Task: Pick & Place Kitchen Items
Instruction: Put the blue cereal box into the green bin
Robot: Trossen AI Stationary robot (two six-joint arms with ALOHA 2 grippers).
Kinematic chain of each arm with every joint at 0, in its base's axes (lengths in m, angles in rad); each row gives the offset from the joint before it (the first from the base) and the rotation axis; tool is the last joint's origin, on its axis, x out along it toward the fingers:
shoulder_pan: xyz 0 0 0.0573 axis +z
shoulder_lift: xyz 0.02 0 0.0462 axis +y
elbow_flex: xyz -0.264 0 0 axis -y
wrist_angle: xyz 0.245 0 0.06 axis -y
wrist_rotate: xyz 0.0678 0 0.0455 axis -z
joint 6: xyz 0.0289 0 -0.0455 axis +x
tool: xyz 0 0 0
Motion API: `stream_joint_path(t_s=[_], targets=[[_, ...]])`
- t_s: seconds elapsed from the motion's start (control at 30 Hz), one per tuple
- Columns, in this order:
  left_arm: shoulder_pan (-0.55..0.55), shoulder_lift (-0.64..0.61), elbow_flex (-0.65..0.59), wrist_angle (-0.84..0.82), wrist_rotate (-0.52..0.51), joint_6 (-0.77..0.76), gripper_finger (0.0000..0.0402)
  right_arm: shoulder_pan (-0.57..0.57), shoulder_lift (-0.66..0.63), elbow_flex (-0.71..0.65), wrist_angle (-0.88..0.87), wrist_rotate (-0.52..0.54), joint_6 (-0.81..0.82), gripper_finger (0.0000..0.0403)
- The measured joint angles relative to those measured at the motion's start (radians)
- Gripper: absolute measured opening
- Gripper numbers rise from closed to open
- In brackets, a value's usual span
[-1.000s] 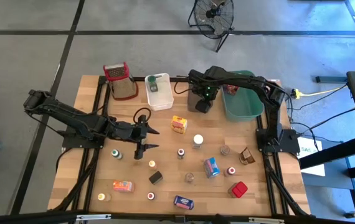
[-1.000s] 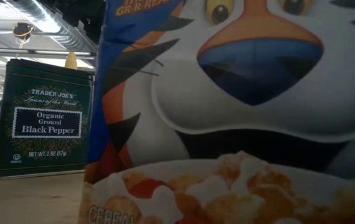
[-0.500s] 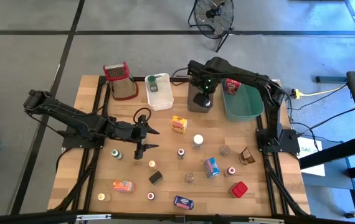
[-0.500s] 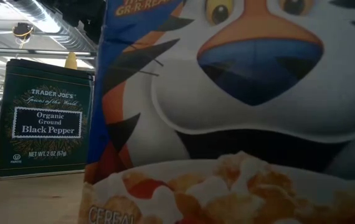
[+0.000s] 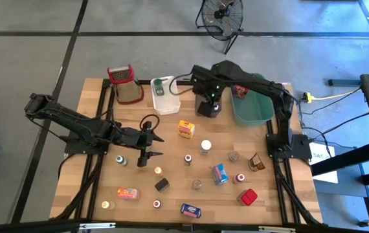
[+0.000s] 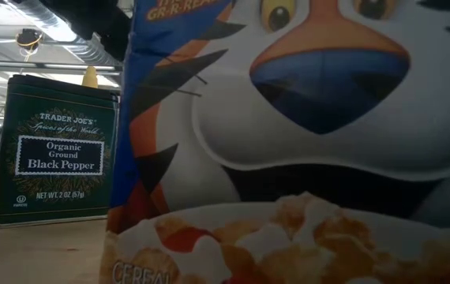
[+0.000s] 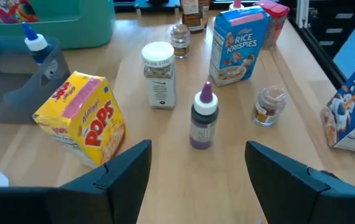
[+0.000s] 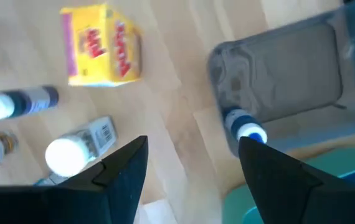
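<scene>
Left gripper [image 5: 151, 145]: jaws wide, empty, high over table [image 5: 171, 188] beside yellow cereal box [image 5: 186, 129]. Right gripper [image 5: 208, 105]: jaws wide, empty, above grey tub [image 8: 289, 81] holding blue-capped bottle [image 8: 245, 126]. Remaining kitchen items lay scattered across table.

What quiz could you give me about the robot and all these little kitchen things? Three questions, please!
1. True or false: the left gripper is holding the Pops box.
2. What colour is the cap on the dark bottle near the Rice Krispies box? A red, B purple, C green.
3. Fill the gap: the white-tipped bottle is in the ___ tub.
Key: 1 false, it is open and empty. 2 B. 3 grey.
</scene>
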Motion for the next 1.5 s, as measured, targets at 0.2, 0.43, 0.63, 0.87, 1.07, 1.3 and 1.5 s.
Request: stream_joint_path(t_s=[0.2,0.43,0.63,0.87,1.07,1.3,1.5], targets=[[0.013,0.000,0.012,0.007,-0.019,0.257,0.0253,0.083,-0.019,0.001,-0.029,0.079,0.003,0.0254],[0.014,0.000,0.035,0.007,-0.029,0.310,0.0253,0.228,-0.130,0.001,-0.034,0.211,0.105,0.0254],[0.014,0.000,0.035,0.007,-0.037,0.310,0.0253,0.453,-0.238,-0.004,-0.035,0.462,0.242,0.0254],[0.013,0.000,0.036,0.007,-0.037,0.300,0.0253,0.715,-0.276,-0.015,-0.034,0.672,0.418,0.0254],[0.013,0.000,0.036,0.002,-0.036,0.215,0.0253,0.853,-0.276,-0.116,-0.034,0.806,0.569,0.0254],[0.013,0.000,0.036,0.002,-0.030,0.177,0.0253,0.927,-0.276,-0.248,-0.030,0.964,0.670,0.0254],[0.013,0.000,0.036,0.016,0.032,0.178,0.0253,0.952,-0.276,-0.359,0.030,1.053,0.675,0.0254]])
